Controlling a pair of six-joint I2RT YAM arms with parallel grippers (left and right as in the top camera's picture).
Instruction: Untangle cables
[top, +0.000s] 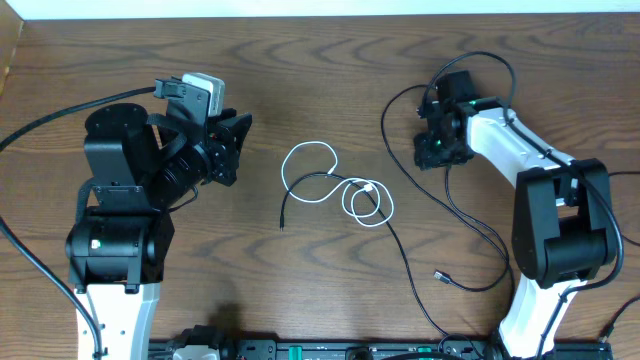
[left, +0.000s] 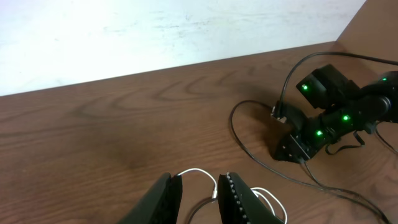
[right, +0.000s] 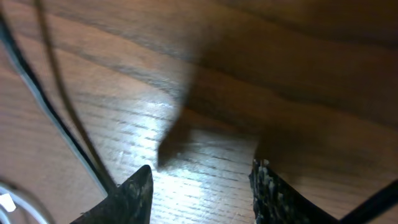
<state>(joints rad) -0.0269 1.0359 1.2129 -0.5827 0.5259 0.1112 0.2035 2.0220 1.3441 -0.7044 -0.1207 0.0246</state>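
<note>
Above table, both jaws parted, empty

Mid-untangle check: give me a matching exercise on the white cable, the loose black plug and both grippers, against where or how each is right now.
1 white cable
2 black plug
3 left gripper
4 right gripper

A jaws wide apart, nothing between
B looped at the centre of the table
C jaws narrowly apart, empty
D lying free near the right arm's base

Pairs: 1-B, 2-D, 3-C, 4-A
</note>
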